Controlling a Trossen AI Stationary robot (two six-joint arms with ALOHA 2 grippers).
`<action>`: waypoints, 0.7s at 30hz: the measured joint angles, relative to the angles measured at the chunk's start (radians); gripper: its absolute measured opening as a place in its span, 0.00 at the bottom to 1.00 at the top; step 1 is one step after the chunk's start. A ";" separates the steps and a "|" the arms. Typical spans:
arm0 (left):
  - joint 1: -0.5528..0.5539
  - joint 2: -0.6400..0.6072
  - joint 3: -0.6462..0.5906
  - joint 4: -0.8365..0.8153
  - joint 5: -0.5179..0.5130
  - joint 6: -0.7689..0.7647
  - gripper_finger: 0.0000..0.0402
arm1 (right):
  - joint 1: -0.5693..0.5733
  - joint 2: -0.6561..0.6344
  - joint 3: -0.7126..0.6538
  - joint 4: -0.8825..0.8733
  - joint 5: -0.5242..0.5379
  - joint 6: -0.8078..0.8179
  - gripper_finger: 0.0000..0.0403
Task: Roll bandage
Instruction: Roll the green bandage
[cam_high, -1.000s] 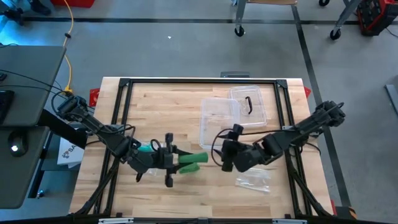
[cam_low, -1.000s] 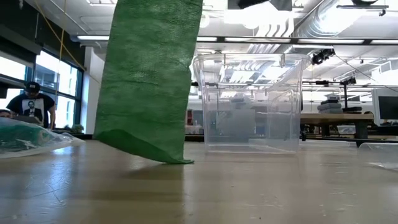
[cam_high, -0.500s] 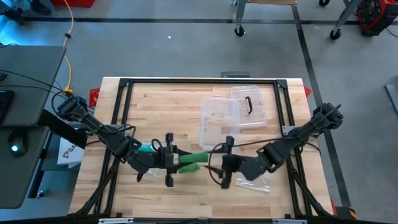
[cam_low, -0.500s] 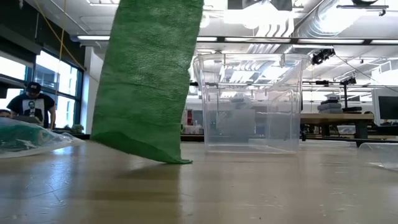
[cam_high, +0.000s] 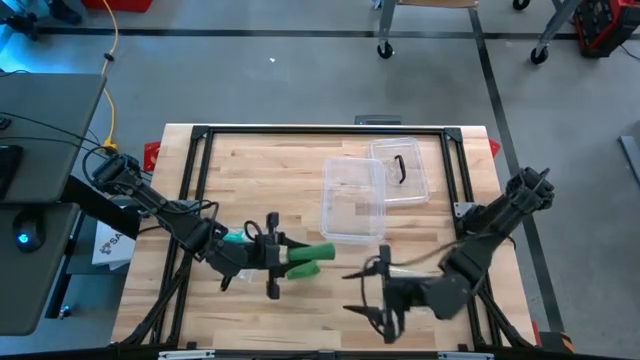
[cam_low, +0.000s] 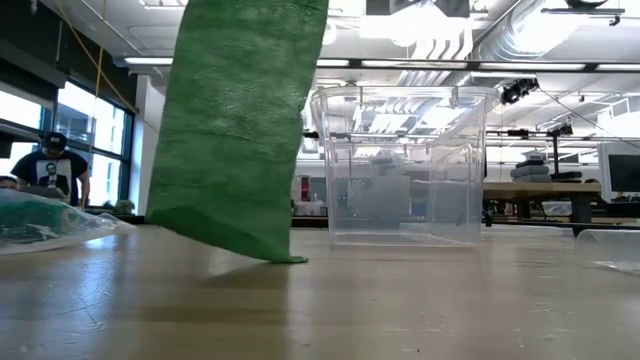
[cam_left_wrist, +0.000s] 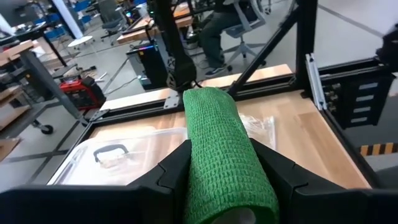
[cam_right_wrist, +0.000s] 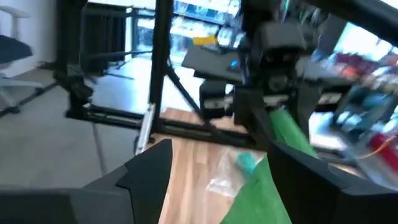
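The green bandage roll (cam_left_wrist: 224, 149) is lifted above the table's near middle, and my left gripper (cam_high: 285, 257) is shut on it. A loose green strip (cam_low: 240, 120) hangs from the roll, and its lower end (cam_low: 255, 245) rests on the table. My right gripper (cam_high: 372, 297) stands open near the table's front edge, to the right of the roll, with nothing between its fingers (cam_right_wrist: 152, 165). In the right wrist view the strip (cam_right_wrist: 264, 186) shows farther off. My left gripper pinches the roll's two curved sides (cam_left_wrist: 196, 168) between its two fingers. The fingers come nearly level from the table's left and lie along the roll. The roll is clear of the table, and its free strip hangs down to the tabletop.
A clear plastic container (cam_high: 352, 200) and its lid (cam_high: 400, 170) stand at the table's far middle. A clear wrapper (cam_high: 410, 290) lies under my right arm. A plastic bag (cam_low: 45, 220) lies at the low view's left. A person (cam_low: 50, 165) is in the room beyond.
My right gripper has gone from beside the container toward the table's near edge, rising and tipping up toward level, away from the roll. My left gripper and the roll have kept still, the strip's end still on the table.
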 joint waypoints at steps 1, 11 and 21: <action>0.000 0.000 0.000 0.000 0.000 -0.006 0.30 | 0.007 0.001 0.000 0.009 0.019 -0.029 0.63; 0.000 0.000 0.000 0.006 0.001 -0.016 0.30 | 0.006 0.009 0.000 0.016 -0.083 -0.095 0.60; 0.000 0.000 0.000 0.004 0.002 -0.016 0.30 | -0.013 0.007 0.000 0.012 -0.100 0.034 0.63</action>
